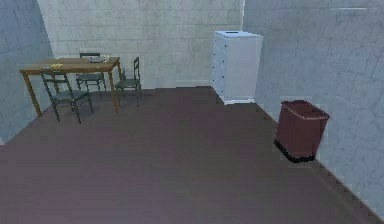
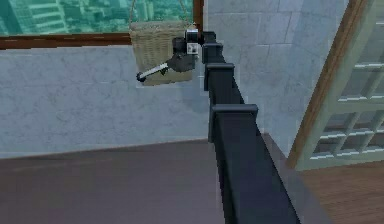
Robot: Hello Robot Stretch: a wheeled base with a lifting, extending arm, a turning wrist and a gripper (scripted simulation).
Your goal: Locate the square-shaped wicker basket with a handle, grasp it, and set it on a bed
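Wicker basket (image 2: 158, 45), square with a thin handle arching over it, hangs at upper centre of the arm side view, clear of every surface. The pincer (image 2: 150, 75) has hold of it; how wide its fingers stand cannot be told. The arm (image 2: 236, 135) reaches out to the wall under a window (image 2: 60, 20), so the load sits high and near that wall. A glass-paned door (image 2: 352, 110) stands at the right edge. In the forward view, bare floor (image 1: 160, 165) gives driving room between a desk (image 1: 70, 68) with chairs (image 1: 66, 96) at upper left, a white drawer chest (image 1: 237, 66), and a dark red bin (image 1: 302, 128) by the right wall. Finding a bed looks like the next step.
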